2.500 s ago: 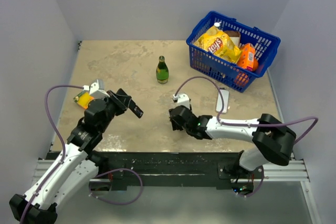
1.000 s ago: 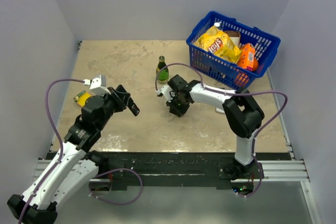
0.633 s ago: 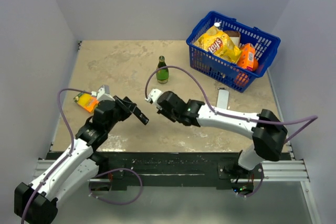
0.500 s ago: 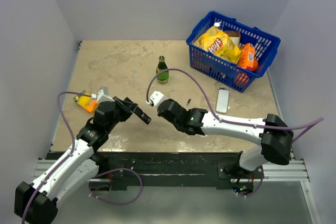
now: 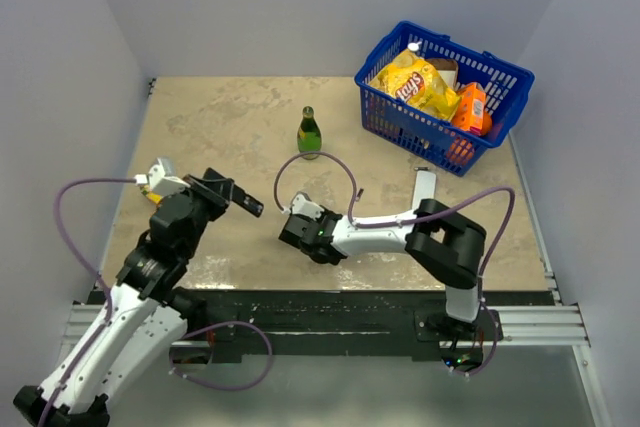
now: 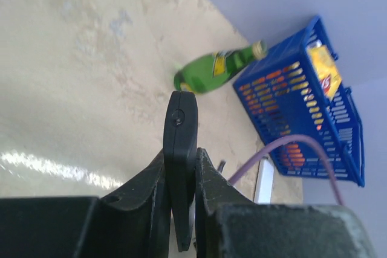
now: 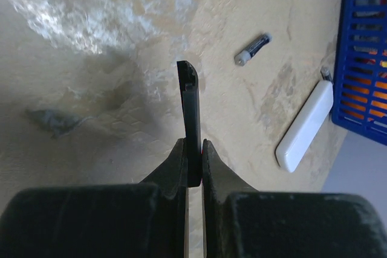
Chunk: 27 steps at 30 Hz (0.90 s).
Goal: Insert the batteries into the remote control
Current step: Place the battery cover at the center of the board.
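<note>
The left gripper (image 6: 181, 156) is clenched on the remote control (image 6: 180, 119), holding it edge-on over the table's (image 5: 220, 127) 9 o'clock side. The right gripper (image 7: 192, 149) pinches a thin black cover piece (image 7: 188, 98). One battery (image 7: 253, 49) lies at 2 o'clock from that piece, near the white device (image 7: 304, 126). At the table's 1 o'clock, the blue basket (image 5: 400, 127) carries a yellow Lay's bag (image 5: 415, 82).

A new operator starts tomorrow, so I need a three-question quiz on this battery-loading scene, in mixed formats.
1. True or false: the left gripper is shut on the remote control.
2. What does the right gripper hold? A) a battery B) the thin black cover C) nothing
3. Fill in: a loose battery lies on the ____.
Key: 1 true; 2 B; 3 table.
</note>
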Available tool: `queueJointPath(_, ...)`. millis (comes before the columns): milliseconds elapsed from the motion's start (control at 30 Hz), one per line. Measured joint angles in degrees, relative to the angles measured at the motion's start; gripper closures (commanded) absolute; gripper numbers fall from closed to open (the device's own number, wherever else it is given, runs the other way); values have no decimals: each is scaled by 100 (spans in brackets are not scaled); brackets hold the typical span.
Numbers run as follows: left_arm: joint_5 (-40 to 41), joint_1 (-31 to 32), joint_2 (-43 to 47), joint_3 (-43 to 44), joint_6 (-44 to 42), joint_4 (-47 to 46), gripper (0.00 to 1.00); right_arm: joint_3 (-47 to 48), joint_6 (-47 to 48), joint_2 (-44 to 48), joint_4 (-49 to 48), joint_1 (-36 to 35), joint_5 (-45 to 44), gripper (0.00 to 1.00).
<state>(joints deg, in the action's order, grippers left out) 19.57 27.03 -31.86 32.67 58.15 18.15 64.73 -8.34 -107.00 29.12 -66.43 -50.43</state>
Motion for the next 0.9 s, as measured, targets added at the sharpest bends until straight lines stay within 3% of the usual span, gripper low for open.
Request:
queueJointPath(267, 1185, 0, 1069, 610, -922, 374, 100, 332, -227, -562, 525, -74, -98, 91)
queueJointPath(567, 1738, 0, 1250, 638, -1379, 573, 99, 420, -245, -863, 785, -315, -101, 84)
queueJointPath(900, 1834, 0, 1250, 638, -1451, 673, 99, 581, -142, -892, 1045, -514, 186, 58)
